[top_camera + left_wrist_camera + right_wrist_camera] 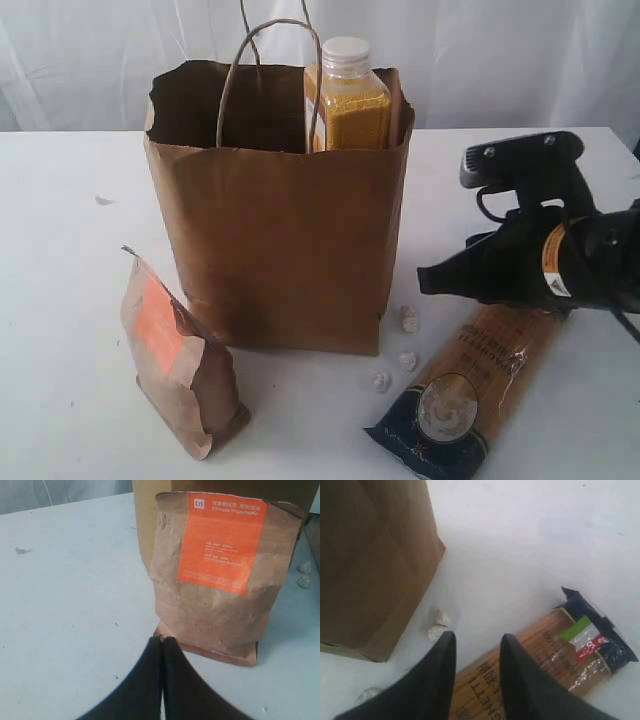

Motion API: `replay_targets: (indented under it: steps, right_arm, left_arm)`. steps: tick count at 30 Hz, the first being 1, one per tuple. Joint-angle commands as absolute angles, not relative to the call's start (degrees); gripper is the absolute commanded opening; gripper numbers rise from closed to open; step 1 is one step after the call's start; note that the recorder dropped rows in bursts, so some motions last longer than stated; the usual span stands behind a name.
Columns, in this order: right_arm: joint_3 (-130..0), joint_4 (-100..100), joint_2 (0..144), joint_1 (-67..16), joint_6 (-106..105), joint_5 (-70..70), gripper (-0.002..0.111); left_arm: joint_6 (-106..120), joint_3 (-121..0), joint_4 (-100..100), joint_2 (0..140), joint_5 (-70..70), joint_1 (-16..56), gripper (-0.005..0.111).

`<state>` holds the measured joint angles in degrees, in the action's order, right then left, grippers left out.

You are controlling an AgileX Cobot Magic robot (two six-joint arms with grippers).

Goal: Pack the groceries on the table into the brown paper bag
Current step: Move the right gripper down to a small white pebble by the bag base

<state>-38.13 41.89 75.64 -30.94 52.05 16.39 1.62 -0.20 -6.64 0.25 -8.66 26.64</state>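
Right claw (477, 639) is hanging low with its two dark fingers (437, 675) parted, nothing clamped between them, pointing down over the near end of the long pasta packet (545, 650); can't tell if the tips are touching the wrapper. From the room, the right arm is coming in from the right side, stretched roughly level, with the claw (428, 280) aimed toward the brown paper bag (280, 250) and sitting above the packet's (465, 390) upper end, the packet lying flat on the table (60, 300) just right of the bag. Left claw (161, 639) is pinched fully closed and empty, held well above the tabletop and pointing at the foot of the small kraft pouch (220, 580). The pouch (175, 360) is standing, leaning slightly, in front of the bag's left corner. The bag is standing upright and open, with the bottle of yellow grains sticking up out of its right side. A few small white bits (408, 322) are lying by the bag's right bottom corner.
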Motion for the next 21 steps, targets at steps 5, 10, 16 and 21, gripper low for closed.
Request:
replay_targets:
  steps: [5,10,16,21]
  right_arm:
    - [-38.37,41.96,85.14,-30.19,47.64,10.28,0.029]
    - [-39.34,41.96,89.69,-30.19,47.51,7.32,0.029]
    - [-39.34,42.06,92.23,-30.19,46.54,3.51,0.029]
    - [-39.34,42.06,94.26,-30.19,45.1,2.98,0.029]
  left_arm:
    - [1.79,0.0,-6.84,0.0,-8.55,26.48,0.0]
    - [1.79,0.0,-6.84,0.0,-8.55,26.48,0.0]
    - [1.79,0.0,-6.84,0.0,-8.55,26.48,0.0]
    - [1.79,0.0,-6.84,0.0,-8.55,26.48,0.0]
